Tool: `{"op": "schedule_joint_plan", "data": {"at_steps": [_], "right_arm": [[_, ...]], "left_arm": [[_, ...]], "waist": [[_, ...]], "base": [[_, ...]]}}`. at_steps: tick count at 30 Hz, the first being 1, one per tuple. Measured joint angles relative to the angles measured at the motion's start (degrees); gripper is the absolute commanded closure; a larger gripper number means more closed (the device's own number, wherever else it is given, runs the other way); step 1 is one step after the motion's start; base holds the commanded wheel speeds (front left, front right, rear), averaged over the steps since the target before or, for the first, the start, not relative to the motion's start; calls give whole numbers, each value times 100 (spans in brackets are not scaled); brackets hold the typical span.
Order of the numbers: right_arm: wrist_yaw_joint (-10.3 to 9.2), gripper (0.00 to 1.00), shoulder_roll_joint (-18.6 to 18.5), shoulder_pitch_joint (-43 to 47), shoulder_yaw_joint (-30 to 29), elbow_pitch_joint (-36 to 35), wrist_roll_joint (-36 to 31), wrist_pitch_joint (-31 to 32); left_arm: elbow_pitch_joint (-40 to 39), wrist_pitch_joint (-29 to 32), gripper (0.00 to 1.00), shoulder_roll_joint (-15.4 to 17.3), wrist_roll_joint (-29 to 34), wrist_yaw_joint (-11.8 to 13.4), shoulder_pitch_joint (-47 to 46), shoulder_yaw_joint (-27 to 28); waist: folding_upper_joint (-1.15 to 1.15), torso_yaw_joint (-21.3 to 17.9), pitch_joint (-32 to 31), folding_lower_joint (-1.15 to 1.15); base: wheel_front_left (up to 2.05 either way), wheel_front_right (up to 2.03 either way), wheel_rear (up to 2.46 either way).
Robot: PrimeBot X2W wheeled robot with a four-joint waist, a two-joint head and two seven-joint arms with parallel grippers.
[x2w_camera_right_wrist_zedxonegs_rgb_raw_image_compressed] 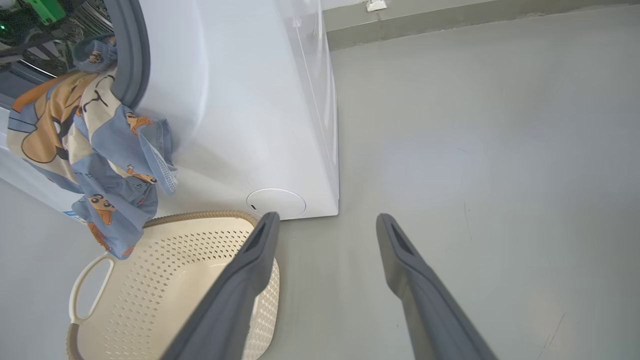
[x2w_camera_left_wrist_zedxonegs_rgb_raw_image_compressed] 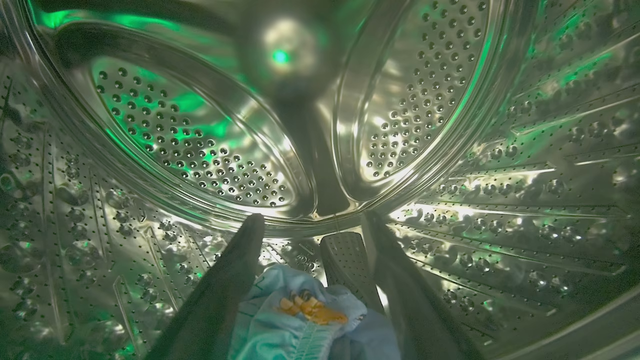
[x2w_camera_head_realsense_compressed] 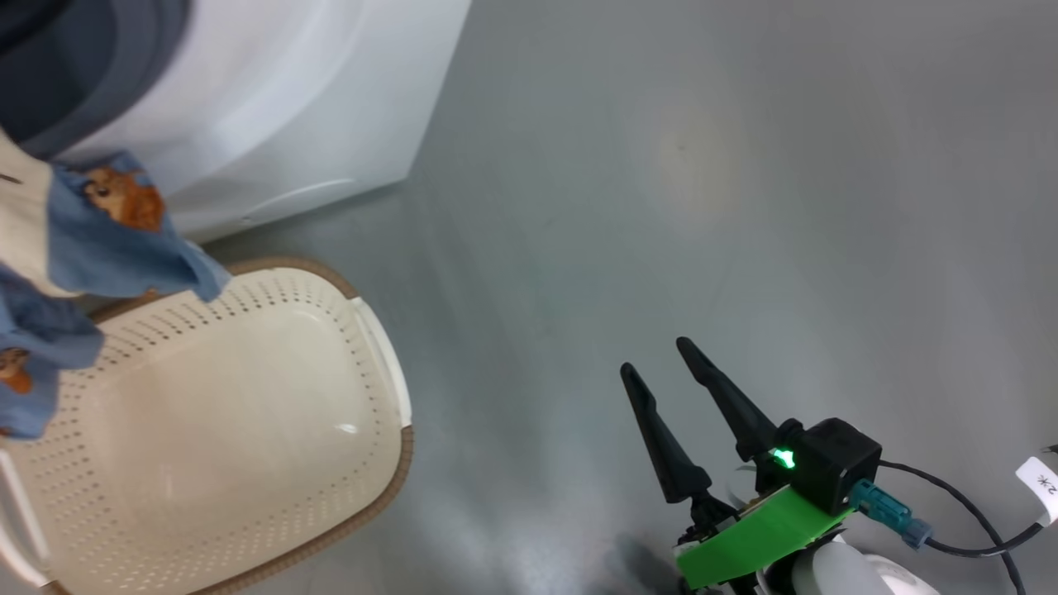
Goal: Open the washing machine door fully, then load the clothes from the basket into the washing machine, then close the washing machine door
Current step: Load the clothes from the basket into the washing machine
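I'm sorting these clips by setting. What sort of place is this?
Probably a laundry area or test room: a white front-loading washing machine on a bare grey floor, a perforated basket before it, and clothes hanging from its opening.

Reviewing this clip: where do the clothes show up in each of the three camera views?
Head view: the clothes at the left edge, hanging over the basket.
Left wrist view: bottom centre, between the fingers of the left end effector, inside the washing machine.
Right wrist view: upper left, draped from the machine's opening above the basket.
Shared landmark: the washing machine, white front or steel drum.
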Motion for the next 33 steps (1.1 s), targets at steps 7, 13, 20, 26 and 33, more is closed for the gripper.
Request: {"op": "schedule_joint_plan", "data": {"at_steps": [7,13,20,26,33], "right_arm": [[0,0,-4,7,-124,19,-23,0],[0,0,-5,27,-253,44,-67,0],[0,0,-23,70,-417,70,-115,0],[0,0,-30,94,-655,66,-275,0],[0,0,-31,138,-942,34,-417,0]], "left_arm": [[-68,0,0,-309,-44,90,283,-32],[-154,0,0,-634,-156,140,509,-21],[-448,0,0,-1006,-151,190,971,-142],[-1139,0,0,-1382,-225,130,1727,-186],[-2184,1,0,-1596,-376,87,3057,-203]], "waist": [[0,252,-222,0],[0,457,-335,0],[0,777,-476,0],[0,1056,-614,0],[0,1401,-782,0]], "base": [[0,0,0],[0,0,0],[0,0,0],[0,0,0],[0,0,0]]}}
